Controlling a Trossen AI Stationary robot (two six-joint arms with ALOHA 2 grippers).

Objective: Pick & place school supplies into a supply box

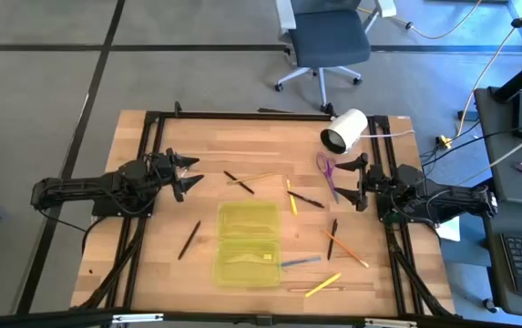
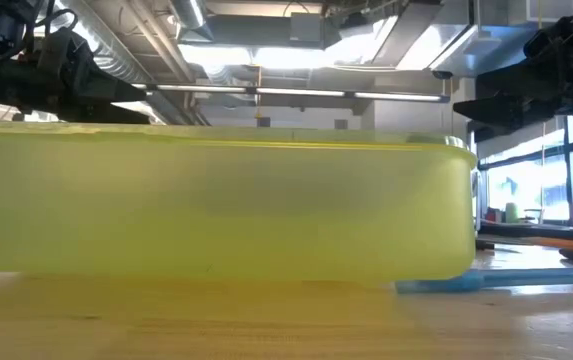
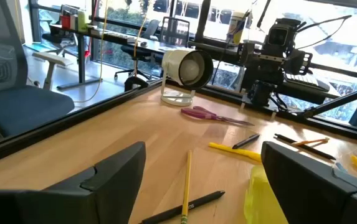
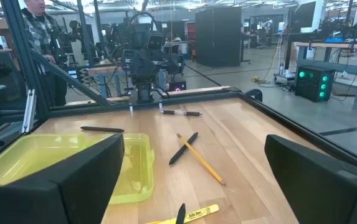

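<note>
The supply box (image 1: 247,242) lies open at the table's near middle, both yellow-green halves flat on the wood; it fills the low view (image 2: 216,200). School supplies lie scattered around it: purple-handled scissors (image 1: 327,171), a yellow pencil (image 3: 186,186), black pens (image 1: 239,182) (image 1: 189,240), an orange pencil (image 1: 346,248), a blue pen (image 1: 299,262) and a yellow marker (image 1: 322,284). My left gripper (image 1: 190,173) hovers open at the table's left, pointing right. My right gripper (image 1: 359,182) hovers open at the right, pointing left, beside the scissors. Neither holds anything.
A white cylinder-shaped lamp stands at the far right corner, a cable running from it. A black frame (image 1: 242,115) borders the table. An office chair (image 1: 326,41) stands beyond the far edge. A person (image 4: 38,25) stands beyond the table's left side.
</note>
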